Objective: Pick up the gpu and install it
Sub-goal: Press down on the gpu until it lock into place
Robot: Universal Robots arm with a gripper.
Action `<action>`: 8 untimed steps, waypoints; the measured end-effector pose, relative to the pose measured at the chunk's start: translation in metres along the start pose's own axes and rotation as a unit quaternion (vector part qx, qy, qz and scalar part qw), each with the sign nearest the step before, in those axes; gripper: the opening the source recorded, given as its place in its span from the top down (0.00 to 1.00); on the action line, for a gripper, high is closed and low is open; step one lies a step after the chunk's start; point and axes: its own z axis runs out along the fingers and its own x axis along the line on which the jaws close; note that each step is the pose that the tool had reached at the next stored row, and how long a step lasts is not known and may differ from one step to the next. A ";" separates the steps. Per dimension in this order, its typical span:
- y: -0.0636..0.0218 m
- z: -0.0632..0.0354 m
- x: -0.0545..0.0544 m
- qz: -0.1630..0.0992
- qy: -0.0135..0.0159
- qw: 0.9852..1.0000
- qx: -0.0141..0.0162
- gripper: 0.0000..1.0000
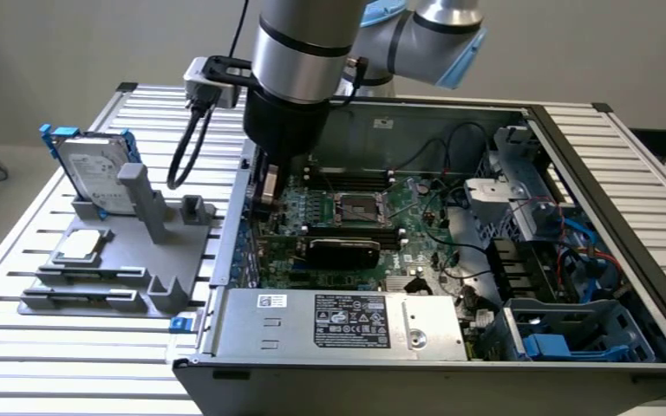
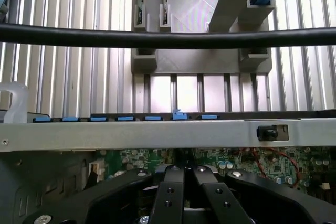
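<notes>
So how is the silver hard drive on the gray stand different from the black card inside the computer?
The hard drive is silver with blue rails; the gpu has a black rounded cover. The hard drive stands upright in the gray stand outside the case; the gpu sits low on the green motherboard inside it. Both are computer parts, and the gripper holds neither.

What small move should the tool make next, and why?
Probably a short move across toward the gpu. The tool is shut, with nothing visible in its grip, and it sits low inside the computer beside the case wall. The gpu lies on the motherboard, apart from the tool.
</notes>
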 end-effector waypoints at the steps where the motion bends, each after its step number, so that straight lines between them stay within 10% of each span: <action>1: -0.0010 -0.0017 0.000 0.000 0.000 1.000 0.000 0.89; 8: -0.0153 -0.0070 0.000 0.000 0.000 1.000 0.000 0.89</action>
